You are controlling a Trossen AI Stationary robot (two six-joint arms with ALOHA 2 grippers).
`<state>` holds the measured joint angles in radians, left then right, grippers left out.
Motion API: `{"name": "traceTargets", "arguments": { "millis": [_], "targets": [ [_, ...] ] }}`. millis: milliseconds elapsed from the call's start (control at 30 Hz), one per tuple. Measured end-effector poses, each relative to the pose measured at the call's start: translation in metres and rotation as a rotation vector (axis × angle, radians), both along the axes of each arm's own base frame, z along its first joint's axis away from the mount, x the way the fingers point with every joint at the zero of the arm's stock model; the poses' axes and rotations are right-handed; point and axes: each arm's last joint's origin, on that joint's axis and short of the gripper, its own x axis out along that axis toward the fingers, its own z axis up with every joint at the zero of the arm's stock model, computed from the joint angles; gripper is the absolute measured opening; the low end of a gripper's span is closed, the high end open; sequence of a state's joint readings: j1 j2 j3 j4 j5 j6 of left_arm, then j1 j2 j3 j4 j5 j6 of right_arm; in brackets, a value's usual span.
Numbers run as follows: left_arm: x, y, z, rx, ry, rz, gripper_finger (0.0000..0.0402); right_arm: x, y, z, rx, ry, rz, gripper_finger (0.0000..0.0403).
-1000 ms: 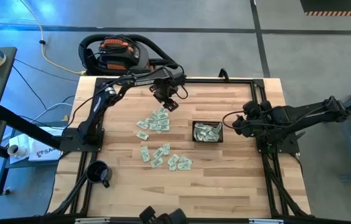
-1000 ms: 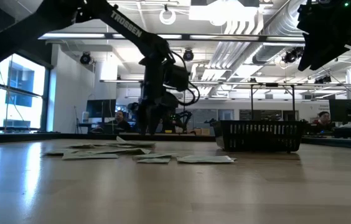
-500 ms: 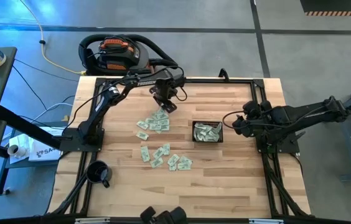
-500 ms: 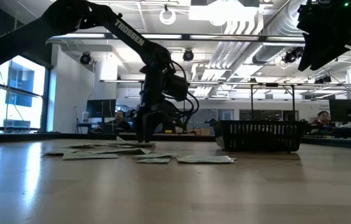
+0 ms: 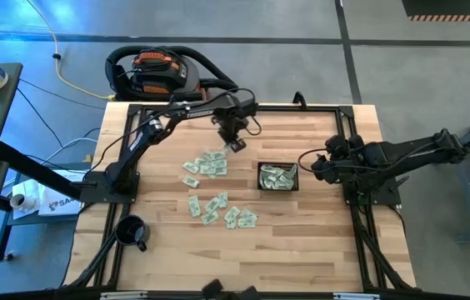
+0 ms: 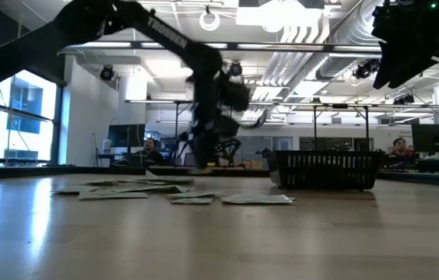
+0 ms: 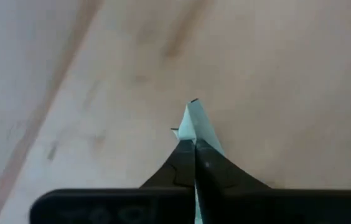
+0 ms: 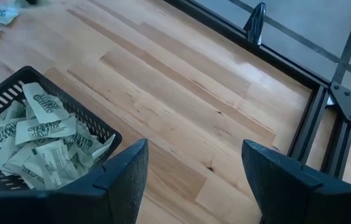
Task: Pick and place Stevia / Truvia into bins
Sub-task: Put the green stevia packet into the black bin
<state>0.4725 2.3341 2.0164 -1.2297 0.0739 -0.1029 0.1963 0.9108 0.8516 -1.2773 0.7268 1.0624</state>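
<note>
Pale green and white Stevia sachets lie flat on the wooden table in two loose groups, one far (image 5: 206,165) and one near (image 5: 222,212); the low view shows them as a flat layer (image 6: 138,189). The black mesh basket (image 5: 277,177) (image 6: 324,169) stands to their right with several sachets inside (image 8: 38,134). My left gripper (image 5: 236,143) (image 7: 194,142) points down between the far group and the basket, shut on one sachet (image 7: 195,121). My right gripper (image 5: 317,164) (image 8: 194,180) waits open, raised, right of the basket. My left gripper pinches one sachet between its two fingers, coming from above and pointing down. A pale green corner (image 7: 194,115) sticks out past the fingertips. The sachet hangs below the fingers, above the wood.
A round black mug (image 5: 132,231) stands at the near left corner. A black metal frame (image 8: 312,118) borders the table top. Bare wood lies between the basket and the right and far edges. A vacuum cleaner (image 5: 156,71) sits on the floor beyond the far edge.
My left gripper dipped onto the far group of sachets, shut on one, then swung toward the table's right, toward the basket, lifting the sachet off the pile. The other sachets and my right arm kept still.
</note>
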Motion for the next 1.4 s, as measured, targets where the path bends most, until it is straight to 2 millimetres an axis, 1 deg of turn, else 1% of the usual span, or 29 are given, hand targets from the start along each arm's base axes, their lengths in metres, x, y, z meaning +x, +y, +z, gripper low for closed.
{"name": "traceTargets", "arguments": {
  "millis": [33,100,167,200,267,333,400,467,567,633,733,800,867,933,1000,1067,1200,1267,1400],
  "targets": [
    [0.005,-0.006,0.015,0.011,-0.034,-0.018,0.0038,0.0,0.0,0.0,0.002,-0.001,-0.005,0.0249],
    [0.018,-0.021,0.051,0.045,-0.158,-0.072,0.0038,-0.001,0.0,0.0,0.004,0.001,-0.008,0.0249],
    [0.03,-0.043,0.084,0.069,-0.284,-0.178,0.0026,-0.001,0.0,0.0,0.004,0.004,-0.008,0.0249],
    [0.037,-0.056,0.097,0.088,-0.343,-0.234,0.0022,-0.001,0.0,0.0,0.004,0.006,-0.007,0.0249],
    [0.051,-0.083,0.114,0.133,-0.437,-0.346,0.0022,-0.002,0.0,-0.001,0.001,0.019,-0.007,0.0249],
    [0.062,-0.106,0.12,0.171,-0.507,-0.441,0.0022,-0.003,-0.001,-0.001,-0.002,0.031,-0.008,0.0249],
    [0.071,-0.122,0.118,0.194,-0.547,-0.495,0.0026,-0.004,0.0,-0.001,-0.005,0.043,-0.003,0.0249],
    [0.085,-0.135,0.109,0.213,-0.594,-0.531,0.0035,-0.005,0.001,-0.001,-0.007,0.044,0.009,0.0249],
    [0.102,-0.146,0.085,0.198,-0.614,-0.56,0.0042,-0.005,0.004,-0.001,0.001,0.048,0.031,0.0249],
    [0.109,-0.152,0.068,0.173,-0.602,-0.575,0.0044,-0.006,0.006,-0.002,0.028,0.057,0.045,0.0249],
    [0.111,-0.157,0.047,0.158,-0.519,-0.571,0.0047,-0.01,0.009,-0.003,0.053,0.075,0.045,0.0249],
    [0.11,-0.16,0.039,0.171,-0.465,-0.566,0.005,-0.012,0.011,-0.003,0.055,0.083,0.046,0.0249],
    [0.108,-0.162,0.037,0.183,-0.424,-0.567,0.0061,-0.014,0.012,-0.003,0.052,0.092,0.051,0.0249],
    [0.105,-0.164,0.04,0.208,-0.398,-0.564,0.008,-0.015,0.013,-0.003,0.04,0.094,0.057,0.0249],
    [0.099,-0.164,0.045,0.239,-0.34,-0.551,0.0102,-0.015,0.014,-0.003,0.026,0.093,0.061,0.0249],
    [0.093,-0.162,0.051,0.261,-0.306,-0.521,0.0126,-0.016,0.013,-0.003,0.019,0.095,0.062,0.0249],
    [0.081,-0.155,0.06,0.232,-0.242,-0.511,0.0165,-0.017,0.013,-0.003,0.004,0.109,0.064,0.0249],
    [0.069,-0.153,0.063,0.221,-0.148,-0.524,0.0176,-0.018,0.013,-0.003,0.004,0.118,0.066,0.0249],
    [0.052,-0.137,0.07,0.228,-0.018,-0.52,0.0183,-0.019,0.013,-0.003,0.013,0.127,0.067,0.0249]
  ]
}}
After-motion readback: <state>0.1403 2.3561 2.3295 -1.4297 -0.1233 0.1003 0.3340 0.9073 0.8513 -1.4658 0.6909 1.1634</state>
